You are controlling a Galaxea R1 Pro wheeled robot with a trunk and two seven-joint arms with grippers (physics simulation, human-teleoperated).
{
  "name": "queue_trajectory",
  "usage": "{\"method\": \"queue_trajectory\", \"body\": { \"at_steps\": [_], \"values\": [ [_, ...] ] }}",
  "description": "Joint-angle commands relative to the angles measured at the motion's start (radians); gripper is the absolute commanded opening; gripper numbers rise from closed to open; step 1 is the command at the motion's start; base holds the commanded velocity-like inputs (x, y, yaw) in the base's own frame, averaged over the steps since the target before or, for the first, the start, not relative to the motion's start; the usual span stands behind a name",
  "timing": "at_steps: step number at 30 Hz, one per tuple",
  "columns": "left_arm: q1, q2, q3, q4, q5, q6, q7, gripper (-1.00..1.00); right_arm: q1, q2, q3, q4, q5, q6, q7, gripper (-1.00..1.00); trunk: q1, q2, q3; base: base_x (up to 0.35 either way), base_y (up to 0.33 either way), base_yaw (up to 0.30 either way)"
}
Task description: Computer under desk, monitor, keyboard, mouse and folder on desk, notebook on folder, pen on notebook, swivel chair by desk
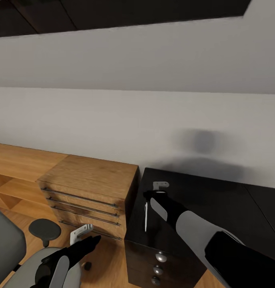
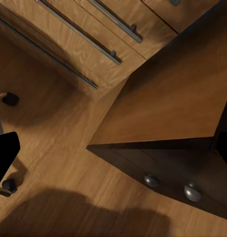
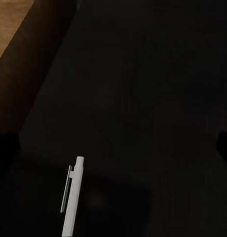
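the pen (image 1: 146, 216) lies flat on the black top of the desk (image 1: 217, 200), close to its left edge, above the drawers with round knobs (image 1: 160, 257). the right gripper (image 1: 160, 188) hangs over the desk just beyond the far end of the pen, not touching it; its fingers look spread, with nothing between them. the left gripper (image 1: 82, 234) hangs low over the wood floor, between the chair (image 1: 9, 256) and the light wood cabinet (image 1: 91, 192); i cannot tell how its fingers stand.

Bare black desk (image 1: 217, 200) top right of the pen (image 1: 146, 216); wood cabinet (image 1: 93, 188) close alongside left
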Motion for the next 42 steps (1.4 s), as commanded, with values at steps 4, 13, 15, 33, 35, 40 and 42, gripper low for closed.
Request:
{"method": "queue_trajectory", "body": {
  "at_steps": [4, 13, 15, 33, 35, 40, 42],
  "values": [
    [-0.001, 0.001, 0.007, -0.006, 0.012, 0.006, 0.006, 1.00, -0.001, 0.000, 0.009, -0.001, -0.003, -0.007, -0.009, 1.00, 0.000, -0.001, -0.002, 0.000, 0.000, 0.095],
    [-0.001, -0.001, 0.005, -0.009, 0.052, 0.008, 0.007, 1.00, -0.001, 0.000, 0.007, -0.002, -0.003, -0.008, -0.010, 1.00, 0.000, -0.001, -0.007, 0.000, 0.000, 0.233],
    [-0.001, -0.001, 0.004, -0.009, 0.081, 0.008, 0.008, 1.00, -0.001, 0.000, 0.005, -0.002, -0.003, -0.008, -0.009, 1.00, 0.000, -0.001, -0.008, 0.000, 0.000, 0.143],
    [-0.001, -0.030, 0.002, -0.029, 0.113, 0.010, 0.011, 1.00, 0.009, 0.000, 0.005, 0.016, -0.001, -0.019, -0.004, 1.00, 0.000, -0.001, -0.009, 0.000, 0.000, 0.010],
    [-0.001, -0.030, 0.002, -0.029, 0.113, 0.010, 0.011, 1.00, 0.010, 0.000, 0.005, 0.016, -0.001, -0.019, -0.004, 1.00, 0.008, -0.015, -0.015, 0.000, 0.000, 0.000],
    [-0.001, -0.030, 0.002, -0.029, 0.113, 0.010, 0.011, 1.00, 0.010, 0.000, 0.005, 0.018, -0.001, -0.019, -0.004, 1.00, 0.027, -0.050, -0.031, 0.000, 0.000, 0.000],
    [-0.001, -0.030, 0.002, -0.029, 0.113, 0.010, 0.011, 1.00, 0.010, 0.000, 0.006, 0.018, -0.002, -0.019, -0.004, 1.00, 0.035, -0.064, -0.037, 0.000, 0.000, 0.000]
  ]
}}
